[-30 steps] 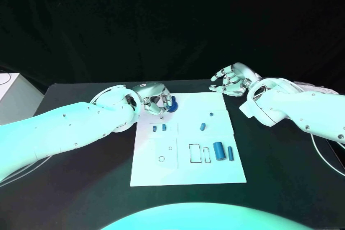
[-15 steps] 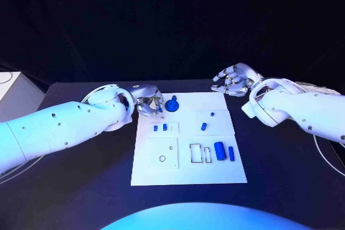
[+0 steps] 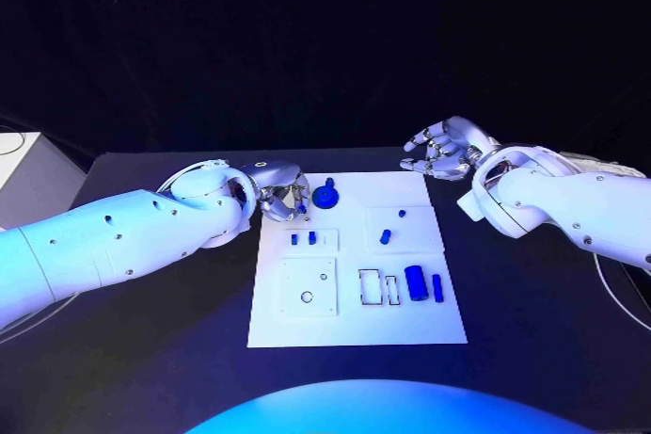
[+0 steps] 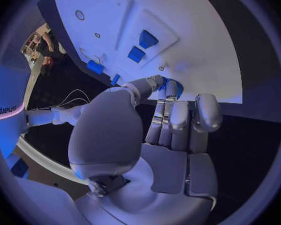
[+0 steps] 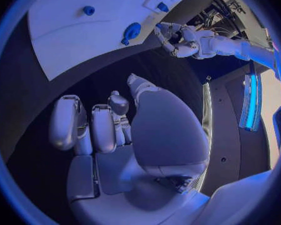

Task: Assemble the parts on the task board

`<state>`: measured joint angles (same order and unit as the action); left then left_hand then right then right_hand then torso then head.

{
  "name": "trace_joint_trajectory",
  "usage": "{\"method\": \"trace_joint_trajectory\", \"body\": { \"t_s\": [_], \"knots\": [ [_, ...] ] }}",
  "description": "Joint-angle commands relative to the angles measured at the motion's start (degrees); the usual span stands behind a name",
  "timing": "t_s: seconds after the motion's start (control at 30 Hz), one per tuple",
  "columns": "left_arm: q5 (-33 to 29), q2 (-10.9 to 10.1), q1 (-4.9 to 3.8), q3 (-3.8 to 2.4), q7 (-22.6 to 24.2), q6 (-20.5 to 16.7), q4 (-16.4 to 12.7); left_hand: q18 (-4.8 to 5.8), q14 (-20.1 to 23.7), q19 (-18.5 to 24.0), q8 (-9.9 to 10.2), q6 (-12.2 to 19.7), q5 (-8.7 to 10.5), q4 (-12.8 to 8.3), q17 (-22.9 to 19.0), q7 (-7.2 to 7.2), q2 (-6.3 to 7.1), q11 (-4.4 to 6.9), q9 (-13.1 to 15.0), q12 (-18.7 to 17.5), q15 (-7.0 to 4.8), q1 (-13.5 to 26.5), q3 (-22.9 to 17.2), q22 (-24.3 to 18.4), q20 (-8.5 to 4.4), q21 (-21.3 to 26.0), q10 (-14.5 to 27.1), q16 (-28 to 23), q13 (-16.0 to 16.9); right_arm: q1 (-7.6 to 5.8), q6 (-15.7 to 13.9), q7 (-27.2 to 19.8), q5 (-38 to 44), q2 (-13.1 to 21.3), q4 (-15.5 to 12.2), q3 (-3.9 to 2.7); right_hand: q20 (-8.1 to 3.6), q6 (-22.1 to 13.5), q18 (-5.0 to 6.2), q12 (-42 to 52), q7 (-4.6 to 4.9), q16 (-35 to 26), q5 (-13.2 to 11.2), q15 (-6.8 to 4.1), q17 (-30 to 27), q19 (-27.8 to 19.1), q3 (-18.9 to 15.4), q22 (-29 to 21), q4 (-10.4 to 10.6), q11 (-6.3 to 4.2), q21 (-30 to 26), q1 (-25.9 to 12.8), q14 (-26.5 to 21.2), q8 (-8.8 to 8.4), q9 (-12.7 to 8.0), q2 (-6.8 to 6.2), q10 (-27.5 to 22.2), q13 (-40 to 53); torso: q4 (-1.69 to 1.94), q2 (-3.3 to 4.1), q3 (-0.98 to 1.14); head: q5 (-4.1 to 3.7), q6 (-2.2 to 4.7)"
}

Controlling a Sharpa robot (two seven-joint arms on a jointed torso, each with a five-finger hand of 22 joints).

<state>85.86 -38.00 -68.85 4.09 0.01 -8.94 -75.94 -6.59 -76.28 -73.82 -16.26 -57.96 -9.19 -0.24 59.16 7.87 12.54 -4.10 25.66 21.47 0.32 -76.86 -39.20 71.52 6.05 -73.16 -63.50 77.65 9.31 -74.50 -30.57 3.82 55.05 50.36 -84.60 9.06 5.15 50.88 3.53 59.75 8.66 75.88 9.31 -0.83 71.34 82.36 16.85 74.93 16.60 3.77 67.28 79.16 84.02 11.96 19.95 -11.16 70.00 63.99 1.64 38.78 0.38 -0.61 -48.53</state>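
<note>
Your left hand (image 3: 281, 197) sits at the task board's (image 3: 356, 321) upper-left edge, fingers curled by a round blue part (image 3: 325, 196); it appears to grip a small blue piece. Right hand (image 3: 441, 149), upper right, hovers off the board over bare tabletop (image 3: 529, 312), curled, grasping nothing. Other blue parts (image 3: 415, 283) lie mid-board; lower board holds two blue cylinders.

two smooth white arms (small dark screws), silver many-fingered hands

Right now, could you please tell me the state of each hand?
Left hand: fingers curled beside the blue part; they appear to pinch a small blue piece.
Right hand: partly open, fingers curled in, holding nothing.
</note>
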Motion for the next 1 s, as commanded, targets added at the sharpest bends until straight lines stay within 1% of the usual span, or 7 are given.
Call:
{"method": "trace_joint_trajectory", "body": {
  "t_s": [0.03,0.2,0.3,0.43,0.53,0.73,1.0],
  "knots": [
    [1.5,0.3,0.07,0.05,0.0,-0.4,0.0,1.12,-0.5,-0.4,0.3,-0.4,-0.17,0.0,0.2,-0.18,-0.06,-0.01,0.1,-0.4,-0.02,0.4,0.3,0.1,-0.01,-0.4,-0.3,0.4,0.0,0.03,0.4,-0.8,0.3,-0.1,0.0,-0.01,-0.1,-0.3,1.07,-0.4,0.03,-0.2,0.3,0.01,0.0,-0.2,0.2,1.5,0.0,-0.09,-0.3,-0.4,0.8,0.25,0.1,-0.31,-0.2,0.0,0.0,0.01,0.02,-0.08,-0.09],
    [1.5,0.6,0.14,0.24,0.1,-0.2,0.2,1.16,-0.6,-0.5,0.3,-0.6,-0.17,0.0,0.3,-0.24,-0.09,0.06,0.1,-0.5,-0.06,0.4,0.3,0.2,-0.03,-0.5,-0.5,0.4,0.0,0.03,0.4,-0.8,0.3,-0.1,0.0,-0.01,-0.1,-0.3,1.08,-0.3,0.03,-0.2,0.4,0.01,0.1,-0.2,0.2,1.4,0.0,-0.1,-0.4,-0.5,0.8,0.26,0.1,-0.31,-0.2,-0.1,-0.06,0.01,0.05,0.0,-0.22],
    [1.5,0.8,0.25,0.38,0.2,-0.2,0.3,1.16,-0.6,-0.5,0.3,-0.6,-0.17,0.0,0.3,-0.24,-0.09,0.06,0.1,-0.5,-0.06,0.4,0.3,0.2,-0.03,-0.5,-0.5,0.4,0.0,0.03,0.4,-0.8,0.3,-0.1,0.0,-0.01,-0.1,-0.3,1.08,-0.3,0.03,-0.2,0.4,0.01,0.1,-0.2,0.2,1.4,0.0,-0.1,-0.4,-0.5,0.8,0.26,0.1,-0.31,-0.2,-0.1,-0.02,0.03,0.03,-0.18,-0.26],
    [1.5,1.1,0.42,0.52,0.2,-0.3,0.6,1.15,-0.6,-0.5,0.3,-0.6,-0.17,0.0,0.2,-0.26,-0.09,0.07,0.1,-0.5,-0.07,0.4,0.3,0.2,-0.03,-0.5,-0.6,0.4,0.0,0.03,0.4,-0.8,0.4,-0.1,0.0,-0.01,-0.1,-0.3,1.08,-0.3,0.03,-0.2,0.4,0.01,0.1,-0.2,0.2,1.4,0.0,-0.1,-0.4,-0.5,0.8,0.26,0.1,-0.31,-0.2,-0.1,0.0,-0.03,0.01,-0.18,-0.34],
    [1.5,1.2,0.48,0.58,0.3,-0.5,0.7,1.13,-0.6,-0.5,0.3,-0.6,-0.17,0.0,0.2,-0.28,-0.09,0.09,0.1,-0.5,-0.08,0.4,0.3,0.1,-0.04,-0.4,-0.6,0.4,0.0,0.03,0.4,-0.7,0.4,0.0,0.0,-0.01,-0.1,-0.3,1.08,-0.3,0.03,-0.2,0.4,0.01,0.1,-0.2,0.2,1.4,0.0,-0.1,-0.4,-0.5,0.8,0.26,0.1,-0.31,-0.2,-0.1,0.02,-0.02,0.02,-0.15,-0.49],
    [1.5,1.2,0.53,0.65,0.5,-0.6,0.9,1.12,-0.7,-0.4,0.4,-0.6,-0.18,0.0,0.2,-0.29,-0.05,0.11,0.1,-0.6,-0.11,0.4,0.3,0.1,-0.05,-0.4,-0.6,0.4,0.0,0.03,0.4,-0.7,0.5,0.1,-0.1,-0.01,-0.1,-0.3,1.08,-0.3,0.03,-0.2,0.4,0.01,0.1,-0.2,0.2,1.4,0.0,-0.1,-0.4,-0.5,0.8,0.26,0.1,-0.31,-0.2,-0.1,-0.01,-0.04,0.04,-0.17,-0.56],
    [1.5,1.4,0.59,0.71,0.4,-0.3,1.1,1.08,-0.6,-0.3,0.5,-0.6,-0.18,-0.1,0.1,-0.29,0.01,0.1,0.1,-0.7,-0.12,0.3,0.4,-0.1,-0.06,-0.2,-0.6,0.4,0.0,0.03,0.5,-0.6,0.5,0.1,-0.1,-0.01,-0.11,-0.4,1.07,-0.4,0.02,-0.3,0.4,0.0,0.0,-0.2,0.2,1.4,0.0,-0.1,-0.4,-0.6,0.8,0.28,0.1,-0.32,-0.2,-0.1,-0.02,-0.03,0.0,-0.16,-0.77]
  ]
}}
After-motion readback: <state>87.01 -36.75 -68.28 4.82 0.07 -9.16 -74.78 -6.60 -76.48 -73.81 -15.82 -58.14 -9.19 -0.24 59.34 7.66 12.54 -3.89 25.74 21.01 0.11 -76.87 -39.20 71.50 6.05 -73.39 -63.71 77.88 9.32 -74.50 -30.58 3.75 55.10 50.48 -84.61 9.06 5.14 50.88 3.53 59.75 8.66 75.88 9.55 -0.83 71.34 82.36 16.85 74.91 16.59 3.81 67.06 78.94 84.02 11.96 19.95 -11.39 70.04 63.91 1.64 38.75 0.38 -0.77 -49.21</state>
